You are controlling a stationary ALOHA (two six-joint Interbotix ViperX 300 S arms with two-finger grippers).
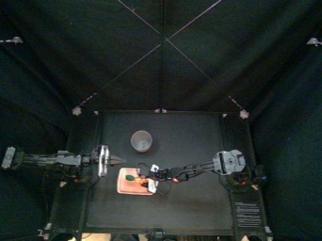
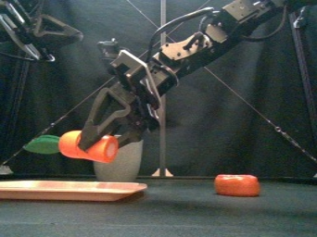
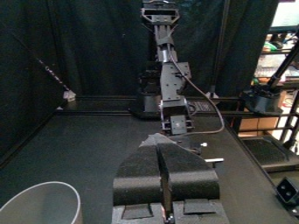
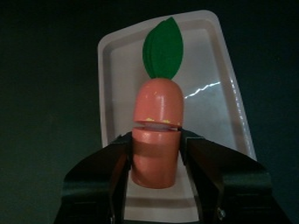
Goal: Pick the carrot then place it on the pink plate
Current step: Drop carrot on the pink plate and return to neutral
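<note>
While the right arm is reaching across to the table's front left part, its gripper (image 2: 104, 141) is pinching the carrot (image 4: 156, 114) across the thick orange body, one jaw on each side. The carrot is hanging clear of the pink tray (image 2: 37, 191), directly above it, with a visible gap between the two in the front view. It is lying close to level, and its green leaf (image 2: 44, 143) is pointing away from the jaws, toward the left of the front view. The right wrist view is showing the tray beneath the carrot along its whole length.

The tray is lying flat and bare on the table. The grey cup (image 2: 120, 168) is standing upright behind the tray, apart from it. A red-orange toy (image 2: 236, 184) is sitting on the table, well off to the right of the tray.

The left arm is resting at the table's left side, and its gripper (image 3: 163, 162) is showing both jaws pressed together with nothing between them.
</note>
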